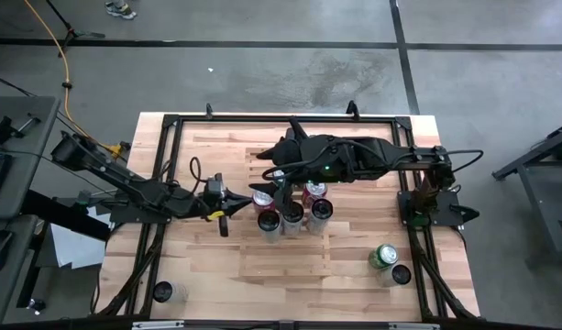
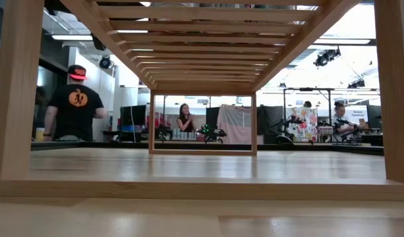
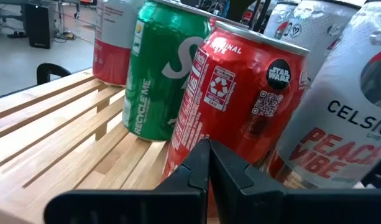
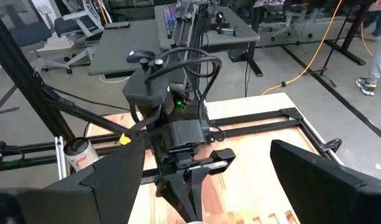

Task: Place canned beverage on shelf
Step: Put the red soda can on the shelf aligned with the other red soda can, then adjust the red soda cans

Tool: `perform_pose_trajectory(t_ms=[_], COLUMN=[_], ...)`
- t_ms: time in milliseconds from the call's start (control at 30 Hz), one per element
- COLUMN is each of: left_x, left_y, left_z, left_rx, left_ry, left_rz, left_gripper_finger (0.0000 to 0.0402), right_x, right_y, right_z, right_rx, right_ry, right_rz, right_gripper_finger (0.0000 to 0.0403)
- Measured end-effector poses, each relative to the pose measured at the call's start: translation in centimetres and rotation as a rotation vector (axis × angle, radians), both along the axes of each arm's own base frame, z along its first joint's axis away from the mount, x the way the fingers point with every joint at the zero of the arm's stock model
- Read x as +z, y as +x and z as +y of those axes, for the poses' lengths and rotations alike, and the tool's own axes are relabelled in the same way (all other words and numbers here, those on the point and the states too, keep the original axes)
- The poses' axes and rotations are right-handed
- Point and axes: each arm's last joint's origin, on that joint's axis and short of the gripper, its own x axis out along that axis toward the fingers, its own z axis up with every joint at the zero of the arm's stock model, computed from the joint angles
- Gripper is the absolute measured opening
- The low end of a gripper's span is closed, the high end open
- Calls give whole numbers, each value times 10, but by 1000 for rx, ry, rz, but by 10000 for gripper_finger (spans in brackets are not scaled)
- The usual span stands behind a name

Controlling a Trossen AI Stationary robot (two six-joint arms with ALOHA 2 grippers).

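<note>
So the right end effector point(image 1: 282, 194) hung spread wide over the cluster of cans point(image 1: 292, 213) on the slatted shelf point(image 3: 59, 118), gripping nothing. Left end effector point(image 3: 209, 163) sat pinched together right by the red cola can point(image 3: 240, 99). Looked like a just-released placement; next it'd need the green can point(image 1: 383, 256) lying out on the counter point(image 1: 262, 275).
</note>
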Motion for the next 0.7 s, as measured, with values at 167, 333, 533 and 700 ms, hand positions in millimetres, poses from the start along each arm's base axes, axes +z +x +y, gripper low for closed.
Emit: perform_pose_trajectory(t_ms=[167, 333, 533, 700], left_x=[5, 8, 8, 10], left_y=[10, 12, 9, 7], left_z=[-3, -4, -3, -1], left_rx=[-7, -9, -8, -2], left_ry=[51, 61, 65, 64], left_rz=[46, 47, 66, 60], left_gripper_finger=[0, 0, 0, 0], right_x=[6, 8, 4, -2], right_y=[-26, -66, -117, -139], right_z=[-1, -2, 7, 22], right_rx=[-5, -48, -168, -182], right_ry=[15, 91, 108, 118], right_rz=[95, 254, 471, 507], right_gripper_finger=[330, 330, 330, 330])
